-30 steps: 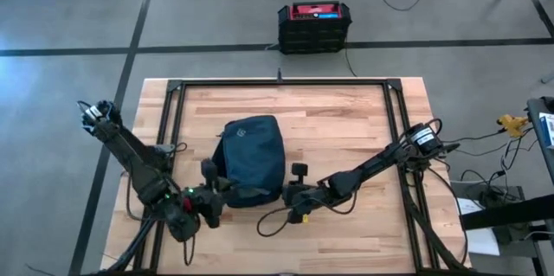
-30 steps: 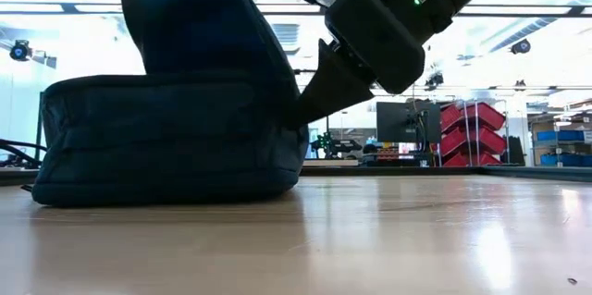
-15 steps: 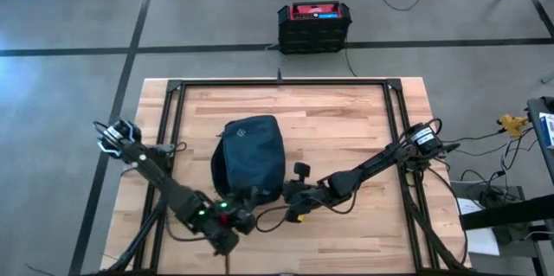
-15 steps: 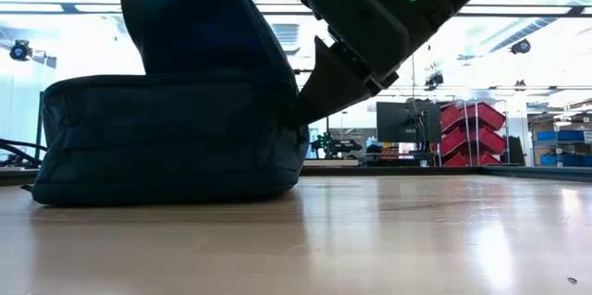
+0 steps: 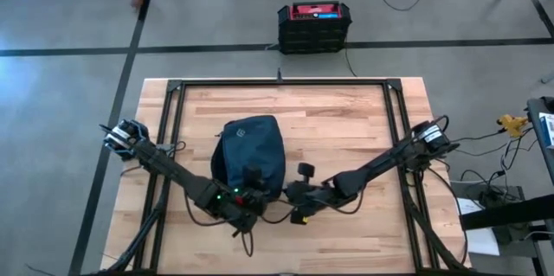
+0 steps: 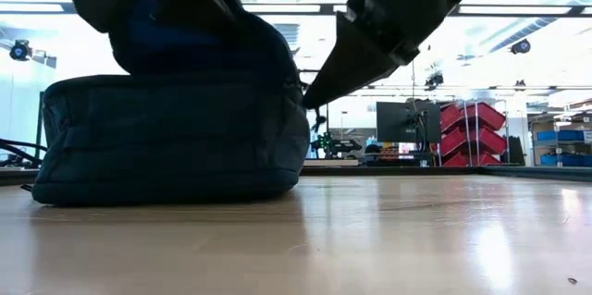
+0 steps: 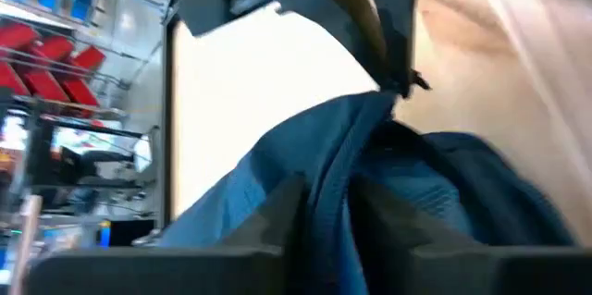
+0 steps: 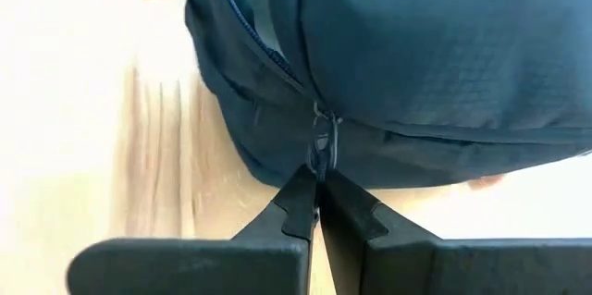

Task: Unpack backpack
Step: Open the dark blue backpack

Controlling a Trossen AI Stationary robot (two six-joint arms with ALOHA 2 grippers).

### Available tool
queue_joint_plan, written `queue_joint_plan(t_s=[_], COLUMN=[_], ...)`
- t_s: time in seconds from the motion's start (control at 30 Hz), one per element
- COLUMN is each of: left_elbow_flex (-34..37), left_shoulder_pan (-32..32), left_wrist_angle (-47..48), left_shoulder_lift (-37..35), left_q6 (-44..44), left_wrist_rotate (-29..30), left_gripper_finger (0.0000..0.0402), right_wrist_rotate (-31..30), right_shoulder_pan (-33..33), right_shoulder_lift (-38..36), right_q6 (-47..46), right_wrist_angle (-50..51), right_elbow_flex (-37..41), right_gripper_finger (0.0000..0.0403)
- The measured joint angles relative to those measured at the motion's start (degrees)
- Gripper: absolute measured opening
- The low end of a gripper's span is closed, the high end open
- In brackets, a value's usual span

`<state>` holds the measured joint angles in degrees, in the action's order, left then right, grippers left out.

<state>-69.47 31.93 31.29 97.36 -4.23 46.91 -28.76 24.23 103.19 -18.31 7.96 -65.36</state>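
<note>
From my overhead feed I see a grey concrete floor [image 5: 69, 16] crossed by dark tape lines, with a black crate with a red top [image 5: 313, 25] standing beyond the wooden table [image 5: 346, 120]. My level feed shows bright ceiling lighting, red storage bins [image 6: 472, 129] and a dark monitor [image 6: 407, 121] behind the table.

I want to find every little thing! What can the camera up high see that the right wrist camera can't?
Only the high view shows the whole wooden table, both arms, the left gripper at the backpack's near end, and a black crate on the floor. Only the right wrist view shows the right gripper pinching the zipper pull. Both show the navy backpack.
</note>
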Motion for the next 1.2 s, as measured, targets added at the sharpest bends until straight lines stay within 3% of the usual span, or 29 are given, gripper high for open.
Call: queue_joint_plan(t_s=[0.07, 0.37, 0.73, 1.0, 1.2], left_elbow_flex=[0.0, 0.1, 0.1, 0.3, 0.3], left_shoulder_pan=[0.6, 7.7, 13.9, 13.7, 9.4], left_wrist_angle=[-0.3, -1.5, 1.4, 11.9, 12.2], left_shoulder_lift=[0.0, -0.4, -5.2, -11.6, -14.7], left_q6=[2.0, 8.0, 12.9, 24.0, 23.8], left_wrist_rotate=[-1.2, -0.6, 8.0, 10.4, 12.2], left_gripper_finger=[0.001, 0.0, 0.0, 0.0, 0.0], right_wrist_rotate=[-1.2, -5.3, -9.3, -8.2, -8.9], right_shoulder_pan=[0.1, -4.0, -15.2, -24.7, -24.4], right_shoulder_lift=[-0.7, -1.0, -1.0, -1.8, -4.5], right_q6=[0.9, 9.0, 23.2, 31.6, 32.2], right_wrist_angle=[0.8, 3.5, 4.1, 3.4, 4.7], right_elbow_flex=[0.0, 0.2, 3.4, 5.9, 6.3], right_gripper_finger=[0.0, 0.0, 0.0, 0.0, 0.0017])
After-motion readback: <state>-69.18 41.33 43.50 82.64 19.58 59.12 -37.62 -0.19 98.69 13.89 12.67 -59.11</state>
